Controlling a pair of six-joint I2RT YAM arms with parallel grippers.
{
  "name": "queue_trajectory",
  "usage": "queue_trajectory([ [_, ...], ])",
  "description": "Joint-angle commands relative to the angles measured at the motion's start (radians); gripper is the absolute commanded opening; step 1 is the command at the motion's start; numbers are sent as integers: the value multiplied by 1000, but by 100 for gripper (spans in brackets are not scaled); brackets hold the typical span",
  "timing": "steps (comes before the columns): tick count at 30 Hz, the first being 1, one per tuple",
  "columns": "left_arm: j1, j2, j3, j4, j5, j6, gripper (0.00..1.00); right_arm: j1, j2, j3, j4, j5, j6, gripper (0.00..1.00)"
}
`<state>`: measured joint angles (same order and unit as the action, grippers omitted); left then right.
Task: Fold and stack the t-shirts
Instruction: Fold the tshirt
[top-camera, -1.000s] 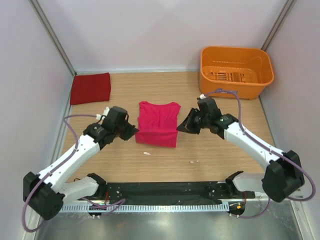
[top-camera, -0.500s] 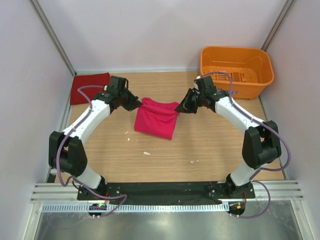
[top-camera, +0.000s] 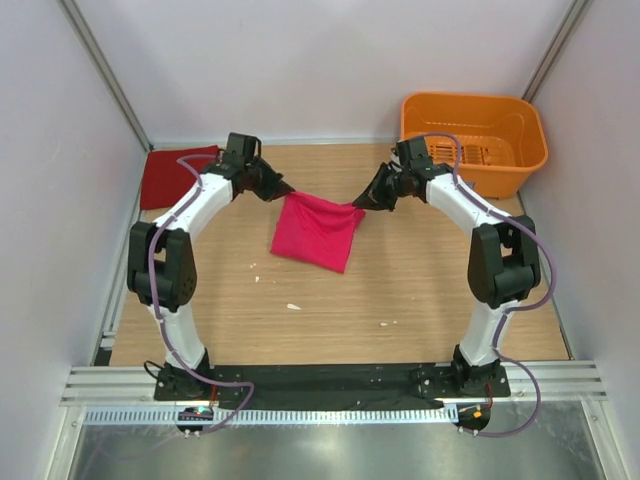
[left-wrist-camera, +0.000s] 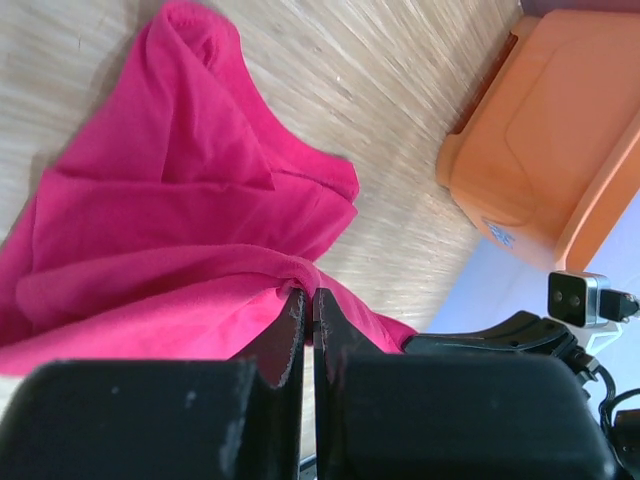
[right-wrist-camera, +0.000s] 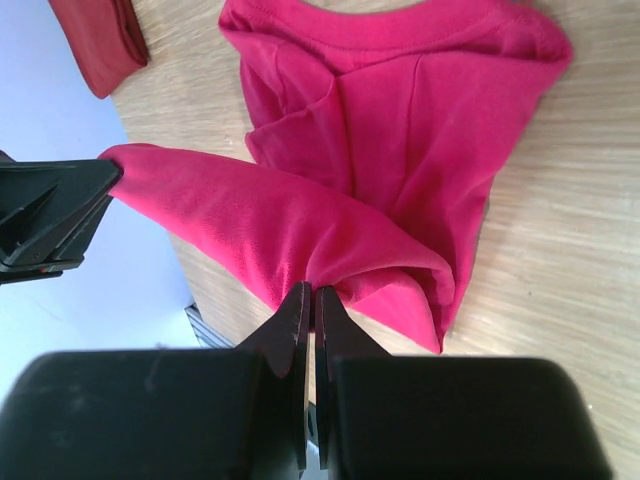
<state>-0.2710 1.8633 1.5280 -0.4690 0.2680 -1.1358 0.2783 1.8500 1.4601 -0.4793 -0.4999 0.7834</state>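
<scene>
Left of the orange basket (top-camera: 520, 160), the magenta-pink t-shirt (top-camera: 315, 235) hangs between 2 pincers. The left gripper (top-camera: 283, 192) is clamped tight on one top corner, and the right gripper (top-camera: 366, 201) is clamped on the other, nearer the basket. The shirt's lower half rests on the table (top-camera: 420, 290). Soft, light, floppy cloth, I'd say: it sags in the middle and will bunch unless held taut by 2 corners. Farther left of the basket, the crimson t-shirt (top-camera: 165, 180) lies folded flat.
</scene>
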Motion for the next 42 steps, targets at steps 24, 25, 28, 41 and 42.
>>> queue_trajectory([
  [24, 42, 150, 299, -5, 49, 491, 43, 22, 63, 180, -1, 294, -295, 55],
  [25, 41, 139, 231, 0, 98, 504, 42, 39, 57, 165, -5, 293, -320, 56],
  [28, 41, 117, 128, -2, 176, 533, 41, 105, 58, 141, 5, 284, -334, 57],
  [41, -19, 87, -153, -5, 114, 528, 34, 256, 107, -50, 96, 143, -254, 17],
  [42, -25, 82, -196, -2, 84, 525, 33, 256, 103, -70, 102, 139, -254, 15],
])
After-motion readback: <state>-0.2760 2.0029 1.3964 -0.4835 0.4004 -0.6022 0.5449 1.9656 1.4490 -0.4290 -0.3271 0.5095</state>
